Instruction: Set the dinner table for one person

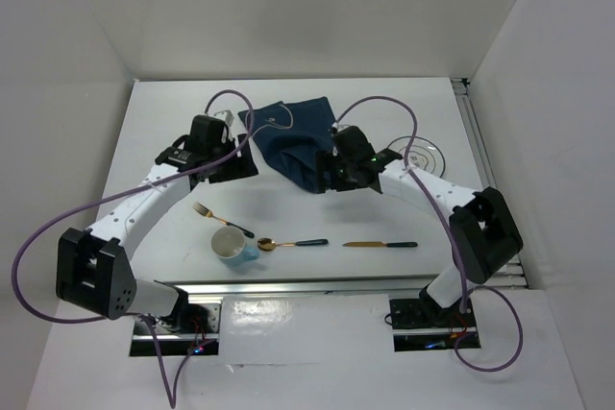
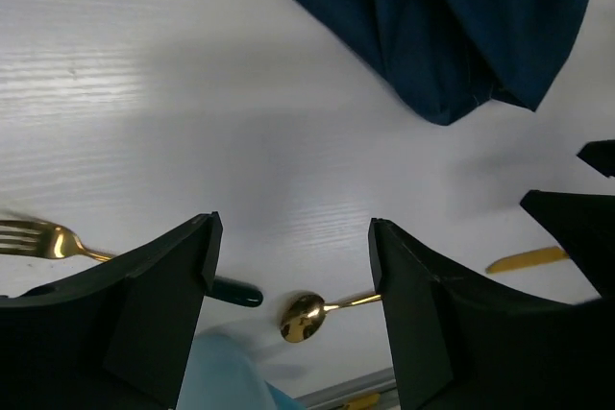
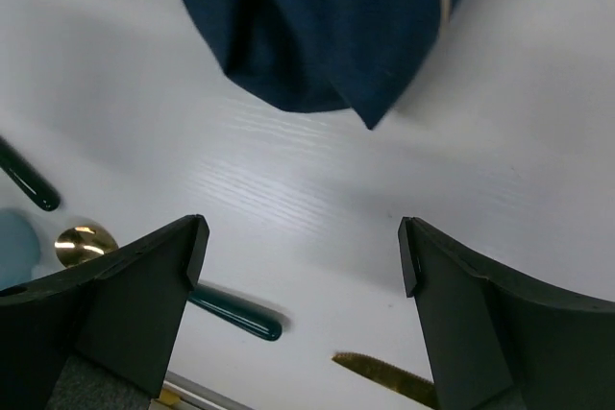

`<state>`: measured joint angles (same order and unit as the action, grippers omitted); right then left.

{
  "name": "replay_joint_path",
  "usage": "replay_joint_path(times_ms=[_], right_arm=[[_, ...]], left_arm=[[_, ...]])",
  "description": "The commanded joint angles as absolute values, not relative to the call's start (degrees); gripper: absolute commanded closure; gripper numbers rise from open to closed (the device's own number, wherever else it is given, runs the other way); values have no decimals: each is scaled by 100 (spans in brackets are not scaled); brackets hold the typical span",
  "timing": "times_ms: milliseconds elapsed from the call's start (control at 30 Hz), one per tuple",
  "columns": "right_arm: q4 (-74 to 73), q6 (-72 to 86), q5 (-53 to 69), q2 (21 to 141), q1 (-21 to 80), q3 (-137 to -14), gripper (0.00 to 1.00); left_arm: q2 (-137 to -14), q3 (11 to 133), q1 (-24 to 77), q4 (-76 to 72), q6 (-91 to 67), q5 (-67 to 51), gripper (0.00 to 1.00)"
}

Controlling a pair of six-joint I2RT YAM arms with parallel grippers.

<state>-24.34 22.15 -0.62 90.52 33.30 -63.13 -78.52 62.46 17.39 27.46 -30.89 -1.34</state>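
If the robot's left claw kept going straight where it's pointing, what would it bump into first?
Probably just the table. The open left gripper aims down at a bare white patch, with the blue cloth farther ahead and the gold spoon closer in. Depth is hard to judge here.

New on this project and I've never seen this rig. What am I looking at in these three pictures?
Two robot arms are bolted at the near edge of a white table. One picture looks down from above and behind. The other two come from wrist cameras, each showing its own end effector. On it: a crumpled dark blue cloth, plate, gold fork, light blue mug, spoon, knife. The left end effector and right end effector are open, holding nothing, near the cloth.
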Motion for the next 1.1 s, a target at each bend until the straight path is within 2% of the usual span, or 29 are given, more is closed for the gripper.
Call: replay_joint_path(times_ms=[0,167,333,367,433,467,567,600,667,700,767,1067], right_arm=[[-1740,1917,-183,9060,3480,-6301,7],[-1539,1863,-562,9509,3480,-6512,7],[-1485,1959,-800,10185,3480,-6952,21],[-1398,1960,-800,10256,3480,-6952,21],[-1336,2047,-940,10379,3428,-7031,27],[-1205,2109,-940,10432,3428,-7092,36],[-1072,2171,-1054,10485,3375,-7093,51],[-1072,2241,-1107,10485,3375,-7093,64],[-1072,2312,-1213,10407,3375,-6988,77],[-1072,2312,-1265,10354,3375,-6987,89],[-1072,2373,-1318,10179,3322,-6926,100],[-1292,2127,-414,9861,3059,-7074,100]], left_arm=[[-7883,6127,1854,2355,-3558,-905,21],[-8182,5985,2030,1934,-3867,-1257,27],[-8910,6205,2162,1793,-4263,-1441,30],[-9008,6292,2223,1793,-4350,-1441,29],[-9166,6354,2285,1706,-4517,-1555,24],[-9315,6354,2285,1644,-4518,-1556,23],[-9562,6425,2338,1521,-4719,-1687,19],[-9754,6486,2338,1521,-4720,-1687,18],[-9957,6565,2391,1468,-4772,-1688,18],[-10158,6705,2391,1468,-4772,-1775,18],[-10353,6811,2391,1415,-4772,-1854,18],[-11249,7409,2443,976,-5071,-2294,17]])
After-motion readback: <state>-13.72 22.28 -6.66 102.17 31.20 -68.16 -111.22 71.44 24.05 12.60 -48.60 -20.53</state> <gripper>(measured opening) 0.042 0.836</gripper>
